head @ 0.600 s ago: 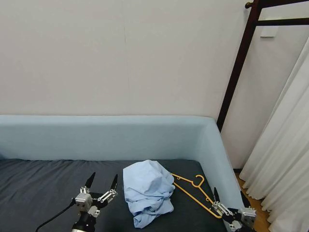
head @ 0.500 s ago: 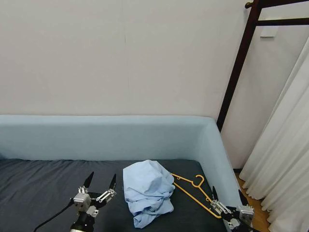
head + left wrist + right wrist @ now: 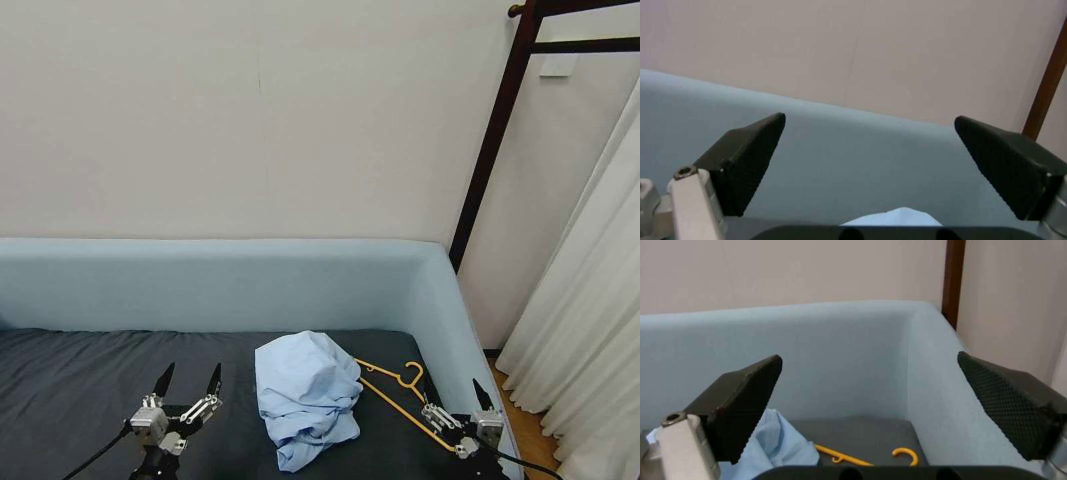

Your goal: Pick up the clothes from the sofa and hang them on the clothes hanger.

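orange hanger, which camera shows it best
Head view: the orange hanger lies nearly whole on the dark seat, right of the blue shirt. The right wrist view catches its hook and part of one bar. The left wrist view faces the sofa back and a shirt tip.

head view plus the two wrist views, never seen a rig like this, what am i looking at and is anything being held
This is a wheeled robot with two arms. The wide picture comes from a camera on its head, looking down at a light blue sofa. The other two come from a camera on each wrist, looking out between that arm's black jaws.

On the dark seat lie a crumpled light blue garment and, on its right, an orange hanger. The left gripper hovers left of the garment. The right gripper is by the hanger's near end. Both sets of jaws stand wide open and hold nothing. A dark wooden rack stands past the sofa's right end.
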Controlling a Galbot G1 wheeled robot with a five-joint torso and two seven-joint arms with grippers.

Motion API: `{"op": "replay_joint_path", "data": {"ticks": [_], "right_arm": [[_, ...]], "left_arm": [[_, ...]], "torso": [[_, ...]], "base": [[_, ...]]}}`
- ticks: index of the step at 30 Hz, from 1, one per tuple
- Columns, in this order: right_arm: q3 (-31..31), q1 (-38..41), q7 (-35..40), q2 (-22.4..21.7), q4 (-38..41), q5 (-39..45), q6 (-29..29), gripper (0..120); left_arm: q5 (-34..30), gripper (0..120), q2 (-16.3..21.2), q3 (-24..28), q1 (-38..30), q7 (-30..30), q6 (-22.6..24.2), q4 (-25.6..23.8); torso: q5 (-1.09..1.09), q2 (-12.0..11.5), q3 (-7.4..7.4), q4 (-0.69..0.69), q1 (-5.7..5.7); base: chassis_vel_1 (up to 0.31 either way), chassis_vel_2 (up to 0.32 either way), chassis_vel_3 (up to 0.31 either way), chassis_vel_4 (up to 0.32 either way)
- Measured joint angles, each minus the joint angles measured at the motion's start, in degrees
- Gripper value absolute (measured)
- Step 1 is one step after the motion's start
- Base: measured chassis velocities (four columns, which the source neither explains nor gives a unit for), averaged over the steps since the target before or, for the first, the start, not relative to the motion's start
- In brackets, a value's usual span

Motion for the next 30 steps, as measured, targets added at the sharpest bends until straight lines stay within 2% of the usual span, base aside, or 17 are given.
{"op": "replay_joint_path", "data": {"ticks": [5,9,12,14,15,17,18,20,23,24,25,26,30], "right_arm": [[-1.53,1.86,-0.98,-1.06,-1.61,1.4,-0.53,100],[-4.04,4.65,-2.97,-2.76,-3.35,7.74,-3.97,100],[-6.61,8.77,-9.53,-4.52,-8.13,15.48,-6.16,100],[-7.98,11.8,-17.01,-5.25,-12.82,19.2,-6.15,100],[-7.98,11.8,-17.01,-5.25,-12.82,19.2,-6.15,100],[-8.9,15.02,-26.39,-5.56,-18.37,20.14,-4.77,100],[-9.39,17.03,-31.55,-5.55,-21.9,19.23,-3.48,100],[-9.84,19.74,-36.62,-5.22,-26.53,16.16,-2.02,100],[-10.02,21.41,-38.31,-4.73,-29.3,13.1,-1.25,100],[-9.95,23.84,-39.14,-3.42,-33.24,6.65,0.02,100],[-9.82,24.86,-39.59,-2.63,-35.06,3.67,0.83,100],[-9.82,24.86,-39.59,-2.63,-35.06,3.67,0.83,100],[-10.04,28.23,-39.99,0.53,-40.67,-4.82,2.93,100]], "left_arm": [[0.84,100,-0.69,-0.05,0.64,0.0,-0.46,0.0],[1.68,100,-0.74,-0.06,0.98,-0.01,-0.51,0.09],[2.15,100,-0.89,-0.23,1.17,-0.14,-0.53,0.31],[2.22,100,-0.9,-0.51,1.38,-0.25,-0.55,0.32],[2.22,100,-0.9,-0.51,1.38,-0.25,-0.55,0.32],[2.22,100,-0.8,-1.0,1.53,-0.56,-0.55,0.31],[2.2,100,-0.62,-1.27,1.57,-0.96,-0.48,0.29],[2.09,100,-0.39,-1.7,1.58,-1.51,-0.23,0.27],[2.08,100,-0.29,-1.91,1.56,-1.81,-0.11,0.34],[2.13,100,-0.34,-1.93,1.52,-2.14,-0.04,0.91],[2.34,100,-0.48,-1.83,1.48,-2.27,-0.07,1.31],[2.34,100,-0.48,-1.83,1.48,-2.27,-0.07,1.31],[3.13,100,-1.48,-1.24,1.3,-2.46,-0.13,2.02]], "torso": [[0.0,0.0,0.0,0.0,0.0],[0.0,0.0,0.0,0.0,0.0],[0.0,0.0,0.0,0.0,0.0],[0.01,0.0,0.0,0.0,0.0],[0.01,0.0,0.0,0.0,0.0],[0.0,0.0,0.0,0.01,0.0],[0.0,0.0,0.0,0.01,0.0],[0.0,0.0,0.0,0.0,0.0],[0.0,0.0,0.0,0.01,0.0],[0.0,0.0,0.01,0.0,0.0],[0.0,0.0,0.0,0.0,0.0],[0.0,0.0,0.0,0.0,0.0],[0.0,0.0,0.0,0.01,0.0]], "base": [[0.0,0.0,0.0,0.0],[0.0,0.0,0.0,0.0],[0.0,0.0,0.0,0.0],[0.0,0.0,0.0,0.0],[0.0,0.0,0.0,0.0],[0.0,0.0,0.0,0.0],[0.0,0.0,0.0,0.0],[0.0,0.0,0.0,0.0],[0.0,0.0,0.0,0.0],[0.0,0.0,0.0,0.0],[0.0,0.0,0.0,0.0],[0.0,0.0,0.0,0.0],[0.0,0.0,0.0,0.0]]}}
